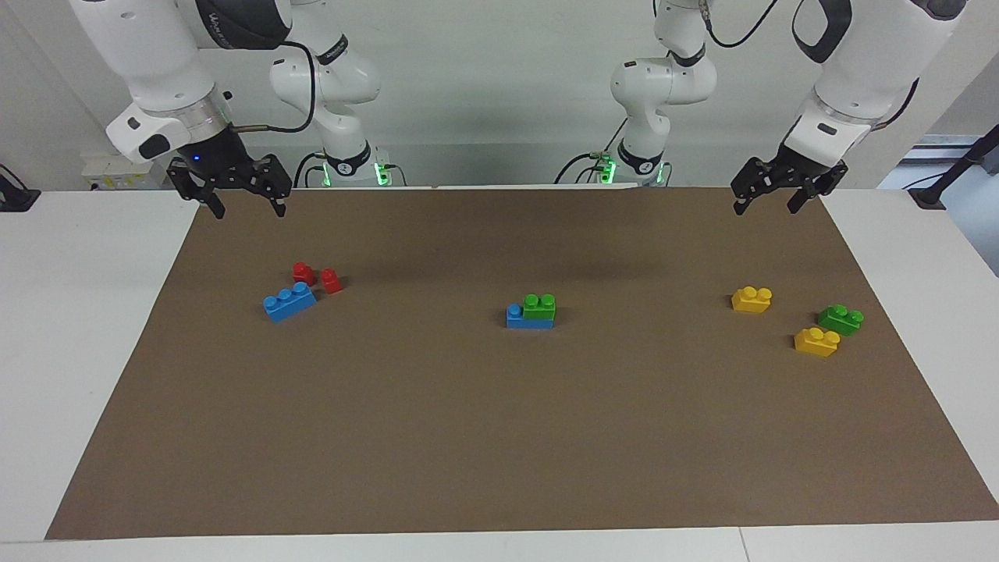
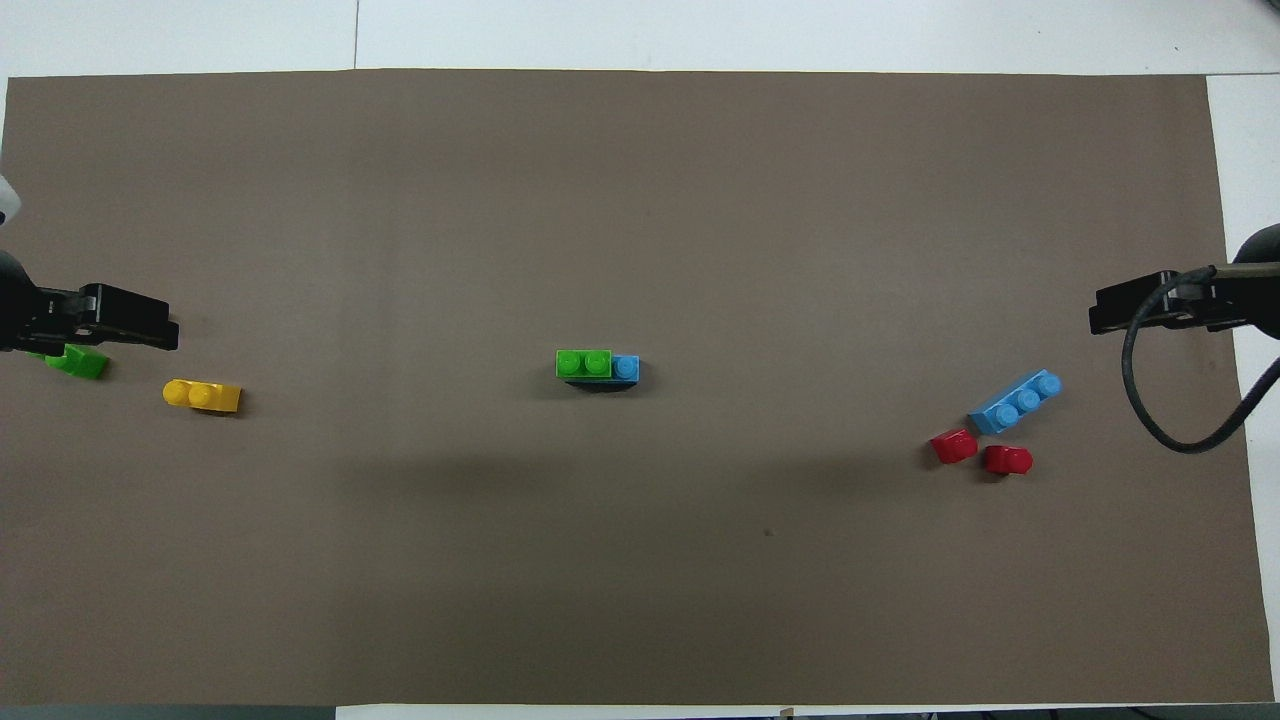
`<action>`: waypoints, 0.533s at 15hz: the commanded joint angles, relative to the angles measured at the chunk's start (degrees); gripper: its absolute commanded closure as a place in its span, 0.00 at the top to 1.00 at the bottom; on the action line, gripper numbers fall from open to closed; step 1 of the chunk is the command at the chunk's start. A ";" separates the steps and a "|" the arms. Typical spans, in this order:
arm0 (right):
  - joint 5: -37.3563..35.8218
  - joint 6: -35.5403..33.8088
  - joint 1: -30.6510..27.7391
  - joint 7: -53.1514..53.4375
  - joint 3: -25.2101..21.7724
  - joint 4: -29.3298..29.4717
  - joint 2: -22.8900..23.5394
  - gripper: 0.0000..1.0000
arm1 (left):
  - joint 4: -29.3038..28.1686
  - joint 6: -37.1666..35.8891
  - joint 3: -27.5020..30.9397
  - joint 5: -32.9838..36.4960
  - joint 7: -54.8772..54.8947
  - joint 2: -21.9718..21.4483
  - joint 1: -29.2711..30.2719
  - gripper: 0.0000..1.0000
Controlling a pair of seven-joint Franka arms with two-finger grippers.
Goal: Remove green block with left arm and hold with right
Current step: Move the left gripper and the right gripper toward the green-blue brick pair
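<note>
2 green bricks lie on the brown mat (image 1: 499,437), and that is the main risk here. Going across the facing view from its left edge: the right gripper (image 1: 246,209) hangs with its fingers spread and nothing between them at the upper left of the frame, over the mat's edge; below it sit 2 red pieces (image 1: 316,276) and a loose blue brick (image 1: 289,301). At the centre of the frame the green block (image 1: 539,307) is pressed onto a blue base brick (image 1: 524,318), covering all but 1 stud. At the right of the frame lie 2 yellow bricks (image 1: 751,299) and a loose green brick (image 1: 840,318); the left gripper (image 1: 769,204) hangs released and empty at the upper right, above them. I judge the left arm could pick the loose green brick, which is much closer to it, instead of the stacked one. If the right gripper clamps the blue base poorly, the pull could lift the whole stack or tip it. The green block lies well apart from both grippers, roughly midway between them and lower in the frame.
</note>
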 commanded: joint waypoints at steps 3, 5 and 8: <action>-1.58 -0.36 -0.36 -1.06 0.53 -0.51 -0.63 1.00 | 0.28 0.27 -0.42 0.35 0.80 -0.27 0.71 1.00; -0.89 -0.28 0.17 1.73 0.61 -0.77 -0.72 0.97 | 0.28 0.27 -0.42 0.35 0.80 -0.18 0.71 1.00; 0.43 0.42 3.14 20.66 1.23 -1.73 -0.98 0.93 | 0.20 0.27 -0.42 0.35 -0.85 -0.27 0.54 1.00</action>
